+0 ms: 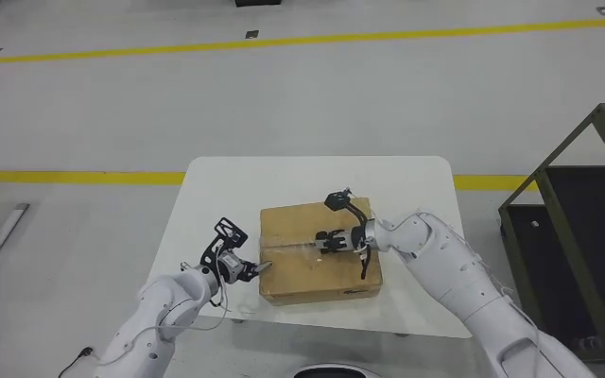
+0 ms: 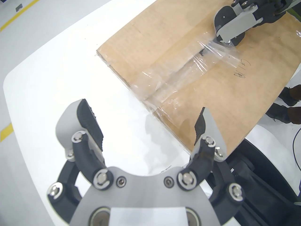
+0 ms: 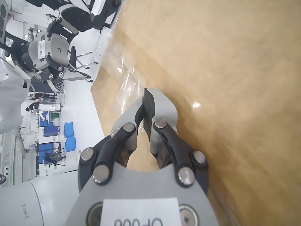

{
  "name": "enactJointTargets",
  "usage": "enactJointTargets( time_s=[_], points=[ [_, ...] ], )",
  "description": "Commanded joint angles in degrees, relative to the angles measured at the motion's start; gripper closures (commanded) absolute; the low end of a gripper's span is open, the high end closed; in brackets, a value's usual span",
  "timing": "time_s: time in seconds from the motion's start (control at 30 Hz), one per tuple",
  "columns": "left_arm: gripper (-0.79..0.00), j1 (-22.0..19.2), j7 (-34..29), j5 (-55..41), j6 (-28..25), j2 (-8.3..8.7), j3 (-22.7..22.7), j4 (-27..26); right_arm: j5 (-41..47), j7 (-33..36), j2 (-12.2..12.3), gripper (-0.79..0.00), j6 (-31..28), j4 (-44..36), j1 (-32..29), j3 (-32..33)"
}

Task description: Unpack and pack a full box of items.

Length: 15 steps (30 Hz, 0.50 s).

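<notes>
Cardboard box shut, clear tape crinkled, R claw pinching tape, L claw wide

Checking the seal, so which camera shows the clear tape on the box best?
The left wrist view: the clear tape runs along the box seam, its lifted end pinched by the right gripper. The right wrist view shows crumpled tape beyond that gripper; the top view, a faint sheen.

handwritten black marks on the box lid, just beside the clear tape; too scrawled to make out. white label w/ short letter-number code on left gripper housing. similar label, upside down & cut off, on right gripper base.
</notes>
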Motion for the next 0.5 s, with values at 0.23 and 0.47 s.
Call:
enactJointTargets(
  time_s=[0.23, 0.47],
  points=[
    [-0.785, 0.02, 0.14, -0.22, -0.31, 0.13, -0.17, 0.10, -4.92, 0.41, 1.81, 0.000, 1.86, -4.75, 0.25, 4.28],
    [-0.785, -0.36, 0.12, -0.32, -0.70, 0.16, 0.18, 0.51, -12.72, 3.63, 3.73, 0.000, 7.24, -13.82, -1.86, 7.23]
  ],
)
